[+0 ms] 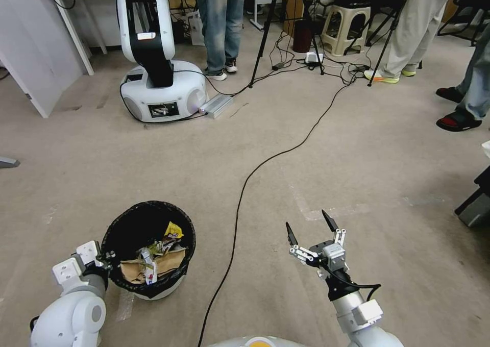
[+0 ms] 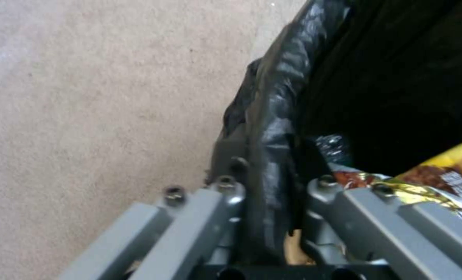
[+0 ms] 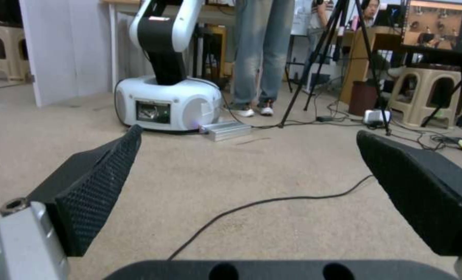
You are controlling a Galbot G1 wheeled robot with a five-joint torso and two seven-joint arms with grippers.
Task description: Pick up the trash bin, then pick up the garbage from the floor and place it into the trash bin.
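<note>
Most of the job looks done, as far as I can judge. My left gripper (image 1: 106, 259) is clamped on the lined rim of the trash bin (image 1: 148, 286), one finger outside, one inside. The garbage (image 1: 153, 261) already lies in it: brown paper, yellow wrappers. My right gripper (image 1: 312, 227) hovers beside it, spread wide and holding nothing. Farther out, I see no litter on the carpet (image 1: 357, 148), just a black cable (image 1: 265, 163).

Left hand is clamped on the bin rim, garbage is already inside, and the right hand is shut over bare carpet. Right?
Not quite: the right hand is open, its fingers spread wide apart in the right wrist view. The rest holds: the left hand grips the bin rim, with garbage inside.
</note>
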